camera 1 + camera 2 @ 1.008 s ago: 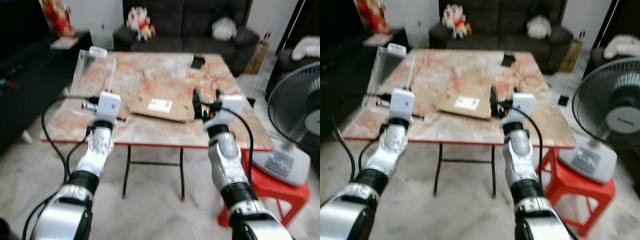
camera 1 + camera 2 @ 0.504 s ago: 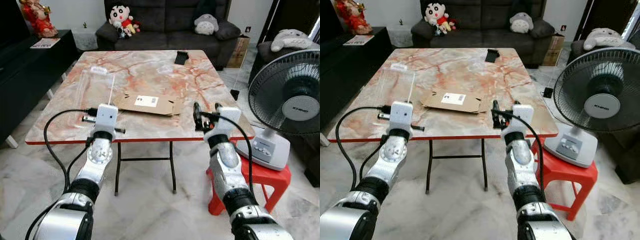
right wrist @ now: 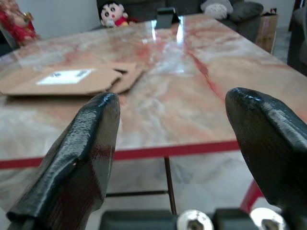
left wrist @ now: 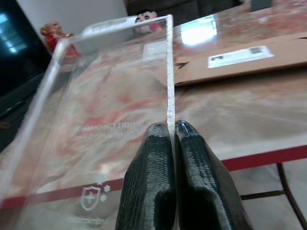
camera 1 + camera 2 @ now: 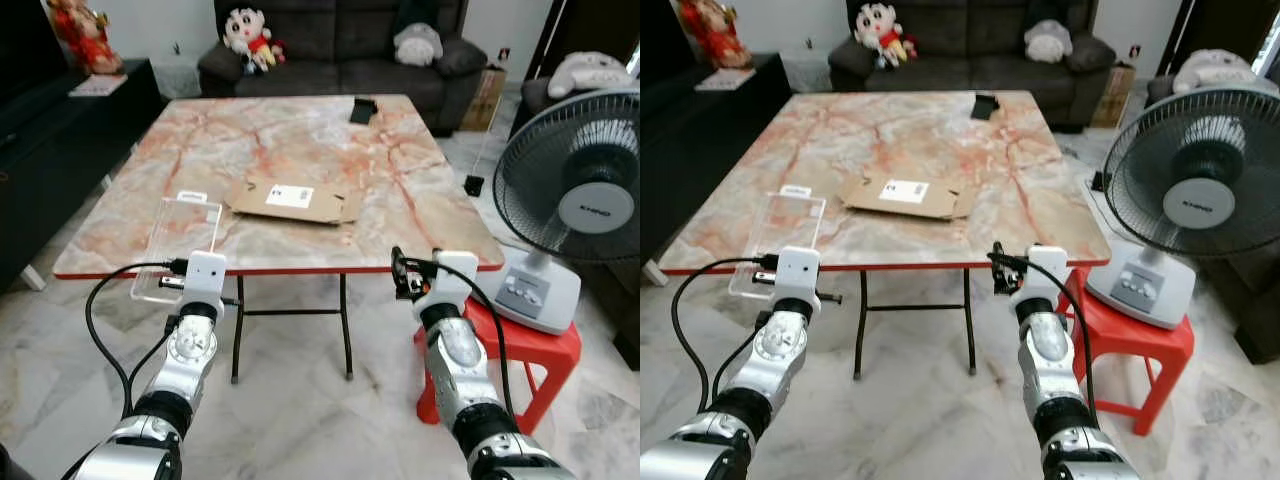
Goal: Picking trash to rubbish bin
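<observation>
Plastic sheet (image 5: 178,240), clear and thin, is held clamped at one edge by the left gripper (image 4: 170,139), fingers pinched together on it. It is carried off the table (image 5: 300,140), just beside the near left corner. Judged light, semi-stiff, slippery; likely to flex or slip if swung, so the edge pinch should be kept firm. Right gripper (image 3: 172,124) is spread wide, empty, in front of the red table edge. Flattened cardboard (image 5: 290,198) lies mid-table. Floor (image 5: 300,400) ahead is open; fan (image 5: 580,200) and red stool (image 5: 520,350) crowd the right side.
</observation>
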Controlling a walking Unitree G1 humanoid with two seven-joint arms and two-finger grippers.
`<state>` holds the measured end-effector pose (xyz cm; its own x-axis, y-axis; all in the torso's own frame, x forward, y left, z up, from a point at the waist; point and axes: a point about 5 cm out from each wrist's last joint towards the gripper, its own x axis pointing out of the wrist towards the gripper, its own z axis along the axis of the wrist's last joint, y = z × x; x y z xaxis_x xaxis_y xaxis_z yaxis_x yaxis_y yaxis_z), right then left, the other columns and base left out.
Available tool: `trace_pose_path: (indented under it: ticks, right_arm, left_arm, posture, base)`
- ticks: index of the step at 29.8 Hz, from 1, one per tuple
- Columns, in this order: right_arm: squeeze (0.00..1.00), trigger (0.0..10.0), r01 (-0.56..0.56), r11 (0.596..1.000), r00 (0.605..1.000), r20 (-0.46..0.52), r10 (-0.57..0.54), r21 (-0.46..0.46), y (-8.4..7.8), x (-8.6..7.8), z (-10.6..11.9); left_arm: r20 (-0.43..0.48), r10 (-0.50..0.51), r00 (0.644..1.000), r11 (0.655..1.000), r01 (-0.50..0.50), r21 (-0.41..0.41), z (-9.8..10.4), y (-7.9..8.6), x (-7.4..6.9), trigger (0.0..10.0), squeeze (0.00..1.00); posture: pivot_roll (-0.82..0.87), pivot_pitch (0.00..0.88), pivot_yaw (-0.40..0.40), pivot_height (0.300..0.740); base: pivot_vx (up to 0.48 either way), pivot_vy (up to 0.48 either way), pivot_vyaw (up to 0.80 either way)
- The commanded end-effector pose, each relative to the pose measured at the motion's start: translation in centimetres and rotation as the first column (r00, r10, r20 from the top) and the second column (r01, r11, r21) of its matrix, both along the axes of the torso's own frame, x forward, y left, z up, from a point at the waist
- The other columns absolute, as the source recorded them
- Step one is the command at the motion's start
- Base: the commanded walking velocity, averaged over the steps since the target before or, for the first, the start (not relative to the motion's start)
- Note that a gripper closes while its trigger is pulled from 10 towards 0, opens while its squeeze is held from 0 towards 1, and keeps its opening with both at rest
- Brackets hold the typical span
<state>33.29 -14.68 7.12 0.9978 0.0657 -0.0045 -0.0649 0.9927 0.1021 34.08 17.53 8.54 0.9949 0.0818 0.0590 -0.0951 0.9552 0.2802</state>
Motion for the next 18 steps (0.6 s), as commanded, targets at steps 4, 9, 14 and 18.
trace_pose_path:
  ticks: [4,9,14,18]
  right_arm:
    - [0.00,10.0,0.007,1.000,0.994,-0.113,-0.009,-0.014,-0.5,-1.5,-2.7]
    - [0.00,10.0,0.024,0.999,0.977,-0.210,-0.030,-0.029,-1.3,-3.0,-4.9]
    - [0.00,10.0,0.036,0.998,0.954,-0.296,-0.047,-0.044,-1.9,-4.5,-6.8]
    - [0.00,10.0,0.036,0.998,0.931,-0.361,-0.055,-0.058,-2.1,-5.8,-8.2]
  left_arm:
    - [-0.102,-0.019,0.995,1.000,0.020,0.009,-2.3,0.4,-1.2,10.0,0.00]
    - [-0.180,-0.026,0.983,0.999,0.031,0.023,-4.1,0.7,-2.3,10.0,0.00]
    - [-0.231,-0.004,0.973,1.000,0.010,0.026,-5.4,1.4,-3.3,10.0,0.00]
    - [-0.286,0.003,0.958,0.999,0.009,0.038,-6.7,1.8,-4.4,10.0,0.00]
  posture:
    - [-0.05,0.000,-0.018,0.740]
    - [-0.05,0.000,-0.019,0.740]
    - [-0.05,0.000,-0.019,0.740]
    - [-0.05,0.000,-0.018,0.740]
  base:
    - [0.000,0.000,0.00]
    - [0.000,0.000,0.00]
    - [0.000,0.000,0.00]
    - [0.000,0.000,0.00]
